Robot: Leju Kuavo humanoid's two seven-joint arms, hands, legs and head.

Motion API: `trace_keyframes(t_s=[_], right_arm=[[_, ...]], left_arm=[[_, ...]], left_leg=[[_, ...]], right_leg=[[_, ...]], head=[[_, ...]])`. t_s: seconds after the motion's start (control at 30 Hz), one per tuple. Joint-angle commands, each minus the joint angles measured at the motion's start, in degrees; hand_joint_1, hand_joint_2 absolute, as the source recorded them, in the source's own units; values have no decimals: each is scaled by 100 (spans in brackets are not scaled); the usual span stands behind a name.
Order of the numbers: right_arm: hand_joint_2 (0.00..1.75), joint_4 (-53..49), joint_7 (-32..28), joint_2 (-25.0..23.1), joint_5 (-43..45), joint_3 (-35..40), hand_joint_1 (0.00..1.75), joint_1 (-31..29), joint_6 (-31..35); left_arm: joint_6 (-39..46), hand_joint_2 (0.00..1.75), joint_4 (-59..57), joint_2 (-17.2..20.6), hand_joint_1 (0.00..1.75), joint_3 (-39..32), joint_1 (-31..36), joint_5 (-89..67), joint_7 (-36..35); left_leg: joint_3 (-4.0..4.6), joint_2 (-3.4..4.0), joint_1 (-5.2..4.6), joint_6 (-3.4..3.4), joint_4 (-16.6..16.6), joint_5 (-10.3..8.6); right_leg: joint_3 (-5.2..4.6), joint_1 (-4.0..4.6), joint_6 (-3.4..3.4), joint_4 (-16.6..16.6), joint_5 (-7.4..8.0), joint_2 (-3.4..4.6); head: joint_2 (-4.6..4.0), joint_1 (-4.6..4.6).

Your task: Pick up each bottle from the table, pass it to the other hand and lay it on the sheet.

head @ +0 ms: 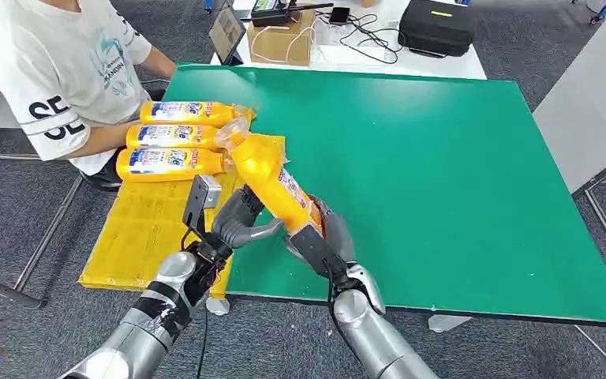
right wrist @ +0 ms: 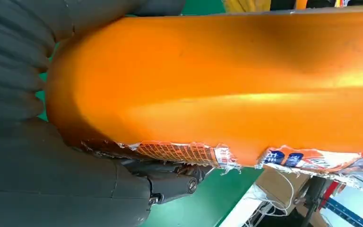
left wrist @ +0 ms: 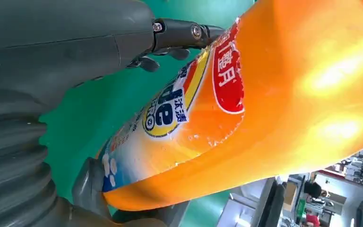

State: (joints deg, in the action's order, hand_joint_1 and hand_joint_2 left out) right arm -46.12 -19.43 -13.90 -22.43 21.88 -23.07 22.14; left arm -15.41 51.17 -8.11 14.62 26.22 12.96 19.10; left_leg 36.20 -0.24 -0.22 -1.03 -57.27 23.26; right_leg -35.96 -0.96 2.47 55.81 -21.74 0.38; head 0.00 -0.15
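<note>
An orange bottle with a blue-and-white label hangs tilted over the green table's left edge, cap pointing up and away toward the sheet. My right hand grips its base from the right. My left hand is open beside the lower body on the left. In the left wrist view the bottle lies between the fingers and thumb. In the right wrist view the bottle sits across my right hand. The yellow sheet lies left of the table.
Three orange bottles lie side by side at the sheet's far end. A person in a white shirt sits beside them. A tablet, a cardboard box and a black case stand beyond the table.
</note>
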Motion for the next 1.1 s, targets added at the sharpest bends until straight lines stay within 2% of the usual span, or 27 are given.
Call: trace_keyframes(t_s=[0.03,0.2,0.23,0.33,0.7,0.77,0.8,0.83,0.87,1.1], right_arm=[[175,857,-24,-110,-111,295,175,-400,0],[175,1104,-100,-276,-417,588,175,-507,70],[175,1118,-295,-350,-704,999,175,-500,-125],[175,1075,-129,-576,-790,1220,175,-344,16],[175,955,-160,-418,-731,1509,175,-303,-254],[175,914,-148,-384,-686,1541,175,-310,-228],[175,902,-141,-372,-658,1543,155,-315,-250],[175,858,-143,-361,-611,1499,38,-304,-153],[175,842,-138,-353,-579,1476,0,-304,-133],[175,482,-219,-239,-203,1058,0,-113,217]], left_arm=[[-9,175,-197,55,0,319,270,91,-71],[28,175,-334,55,0,326,417,137,-148],[190,175,-516,14,0,243,517,185,-216],[281,175,-756,3,0,199,639,184,-166],[342,175,-909,-9,0,34,620,281,-71],[387,175,-866,-12,0,1,603,275,-57],[331,175,-848,3,0,1,591,291,-50],[360,175,-823,0,79,-70,558,331,-18],[307,175,-802,14,175,-103,534,374,0],[1010,175,-697,89,175,-288,475,-23,291]], left_leg=[[-35,3,8,10,-6,19],[-28,3,9,10,-7,16],[-11,5,5,6,-2,7],[-29,8,12,12,-10,20],[-37,-4,13,12,-7,21],[-13,-2,7,7,-1,7],[-25,-2,10,10,-5,14],[-11,-1,7,7,-1,6],[-26,-3,10,11,-6,15],[-23,-3,11,8,-2,12]], right_leg=[[36,10,-13,5,-19,-3],[29,10,-12,4,-15,-2],[10,6,-7,1,-5,1],[27,13,-14,8,-18,2],[41,14,-15,3,-23,-11],[15,7,-9,-1,-9,-6],[27,10,-13,3,-17,-8],[13,7,-9,-1,-8,-6],[29,11,-13,4,-18,-9],[23,11,-11,0,-15,-9]], head=[[0,0],[0,0],[0,0],[2,0],[0,0],[2,0],[2,0],[0,0],[0,0],[0,-2]])
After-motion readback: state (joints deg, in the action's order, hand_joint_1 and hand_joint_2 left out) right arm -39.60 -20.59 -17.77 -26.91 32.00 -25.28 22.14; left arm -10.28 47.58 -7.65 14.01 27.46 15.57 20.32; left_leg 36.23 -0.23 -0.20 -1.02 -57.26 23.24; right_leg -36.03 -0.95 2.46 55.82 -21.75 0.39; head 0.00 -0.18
